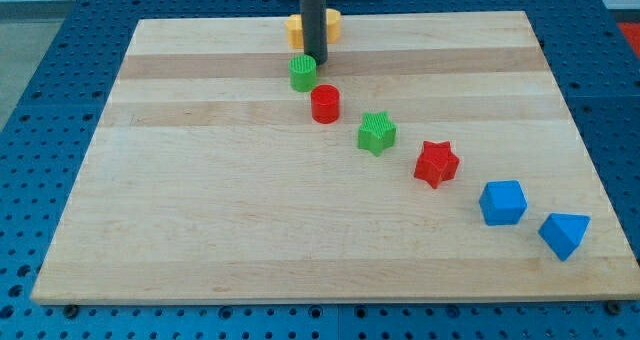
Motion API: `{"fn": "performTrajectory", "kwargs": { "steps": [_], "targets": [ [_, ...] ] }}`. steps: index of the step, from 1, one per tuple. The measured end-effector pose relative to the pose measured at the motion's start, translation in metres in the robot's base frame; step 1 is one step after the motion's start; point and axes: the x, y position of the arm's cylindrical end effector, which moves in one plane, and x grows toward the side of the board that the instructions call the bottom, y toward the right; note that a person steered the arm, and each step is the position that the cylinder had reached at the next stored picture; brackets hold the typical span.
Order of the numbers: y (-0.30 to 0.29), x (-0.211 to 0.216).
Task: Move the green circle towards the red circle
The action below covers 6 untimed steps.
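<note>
green circle is seen just beside red circle, nearly touching, with my tip set against its top-right edge; no jawed end effector is fitted; task judged almost complete.

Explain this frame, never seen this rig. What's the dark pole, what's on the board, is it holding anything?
The dark pole is the end of a robot arm. It has no gripper, only a rod whose lower end, my tip, slides over the wooden board and pushes blocks. Nothing is held.

There is one camera, looking down at the board at an angle.

My tip is at the top edge of the green circle. The red circle sits just below and right of it. Further along that diagonal: a green star, a red star, a blue cube and another blue block. A yellow block and an orange block sit behind the rod.
</note>
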Motion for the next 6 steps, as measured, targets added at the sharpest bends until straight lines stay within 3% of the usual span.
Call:
{"fn": "performTrajectory", "kwargs": {
  "steps": [3,6],
  "targets": [
    [0.020,0.030],
    [-0.012,0.035]
  ]
}}
